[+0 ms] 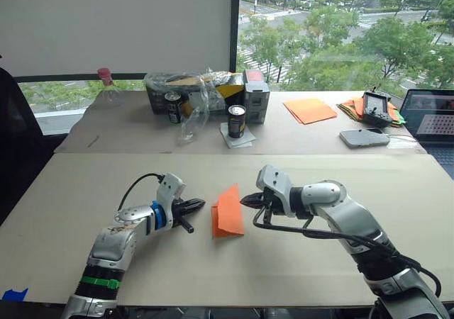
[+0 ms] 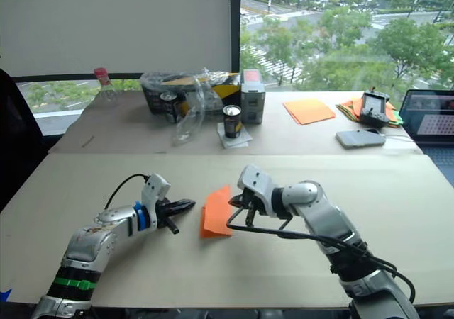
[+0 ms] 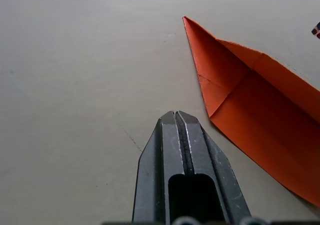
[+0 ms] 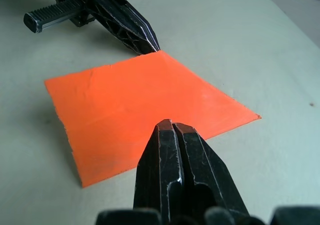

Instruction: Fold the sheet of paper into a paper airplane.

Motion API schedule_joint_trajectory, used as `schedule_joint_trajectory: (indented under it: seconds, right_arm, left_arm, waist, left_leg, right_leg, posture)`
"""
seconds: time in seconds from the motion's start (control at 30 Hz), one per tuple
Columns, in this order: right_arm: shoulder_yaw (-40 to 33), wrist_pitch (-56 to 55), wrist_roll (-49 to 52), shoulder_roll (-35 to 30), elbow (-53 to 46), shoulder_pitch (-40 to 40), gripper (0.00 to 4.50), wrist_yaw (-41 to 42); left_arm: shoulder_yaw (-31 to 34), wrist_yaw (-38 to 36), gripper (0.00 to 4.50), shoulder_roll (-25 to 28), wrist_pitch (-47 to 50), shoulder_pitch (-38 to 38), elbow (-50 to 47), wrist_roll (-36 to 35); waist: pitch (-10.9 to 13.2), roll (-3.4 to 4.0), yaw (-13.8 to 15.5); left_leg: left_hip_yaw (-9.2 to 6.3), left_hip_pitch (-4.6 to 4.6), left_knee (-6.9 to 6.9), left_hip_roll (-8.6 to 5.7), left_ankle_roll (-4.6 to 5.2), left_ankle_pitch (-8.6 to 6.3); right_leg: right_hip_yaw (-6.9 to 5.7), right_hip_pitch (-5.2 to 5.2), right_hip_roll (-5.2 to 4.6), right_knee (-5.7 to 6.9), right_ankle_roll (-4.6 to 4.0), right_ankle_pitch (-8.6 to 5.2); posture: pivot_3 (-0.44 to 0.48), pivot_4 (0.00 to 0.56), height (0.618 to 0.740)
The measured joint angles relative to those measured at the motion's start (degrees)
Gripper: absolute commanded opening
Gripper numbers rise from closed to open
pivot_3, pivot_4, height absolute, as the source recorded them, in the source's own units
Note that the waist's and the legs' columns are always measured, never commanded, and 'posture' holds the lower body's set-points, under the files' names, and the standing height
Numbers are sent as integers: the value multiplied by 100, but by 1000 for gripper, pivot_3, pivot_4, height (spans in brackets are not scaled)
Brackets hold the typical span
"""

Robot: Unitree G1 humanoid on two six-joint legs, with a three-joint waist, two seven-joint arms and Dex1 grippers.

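A wide window [image 1: 340,28] with a lowered blind over its left part looks onto green trees behind the beige table [image 1: 71,191]. Near the table's middle lies the sheet of paper [image 1: 228,211] (bright orange, folded, one corner pointed). The right gripper [image 1: 247,200] is just right of the paper, the left gripper [image 1: 198,205] just left; both have jaws pressed together, holding nothing.

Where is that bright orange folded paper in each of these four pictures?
Left eye view: sheet of paper centre, between both grippers.
Right eye view: just left of centre.
Left wrist view: right side.
Right wrist view: middle.
Shared landmark: the left gripper tip, beside the paper.
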Motion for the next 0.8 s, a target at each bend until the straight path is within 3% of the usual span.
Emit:
schedule_joint_trajectory:
  seconds: [0.33,0.37,0.57,0.7,0.77,0.8]
  right_arm:
    - [-450,1264,362,-138,-1029,633,0,-520]
    - [-518,1432,451,-143,-1115,695,290,-558]
    - [-785,2003,764,-189,-1637,1013,2249,-813]
    - [-766,1854,794,-325,-1762,1060,3622,-860]
    - [-746,1480,725,-419,-1779,1071,3629,-804]
    - [-759,1199,715,-510,-1824,1097,3629,-728]
  left_arm:
    - [-9,-376,22,76,-21,-354,65,-216]
    - [74,-397,1,90,-9,-421,95,-284]
    - [386,-622,1834,337,823,-1335,643,-810]
    - [365,-391,3163,146,1266,-1951,1214,-820]
    - [211,-499,3775,205,1742,-2163,1339,-922]
    - [-21,-661,3775,297,2272,-2464,1573,-1002]
  waist:
    - [2,-2,31]
    - [3,-2,32]
    - [4,-4,9]
    - [8,-11,9]
    - [11,-15,6]
    - [18,-21,2]
  left_leg:
    - [-2,-4,2,-1,2,0]
    - [-2,-4,2,-1,2,0]
    - [-1,-3,3,-2,3,0]
    - [-1,-4,8,-5,3,0]
    - [-1,-4,8,-5,3,0]
    - [-1,-5,8,-7,3,0]
  right_leg:
    - [-3,0,-2,0,0,0]
    - [-2,0,-2,0,0,0]
    - [-4,1,0,0,1,0]
    - [-3,3,-2,3,1,0]
    - [-4,1,-1,5,2,0]
    - [-4,1,0,7,3,-1]
  posture:
    - [0,150,670]
    - [0,150,670]
    - [0,150,670]
    - [0,150,670]
    - [0,150,670]
    - [0,150,670]
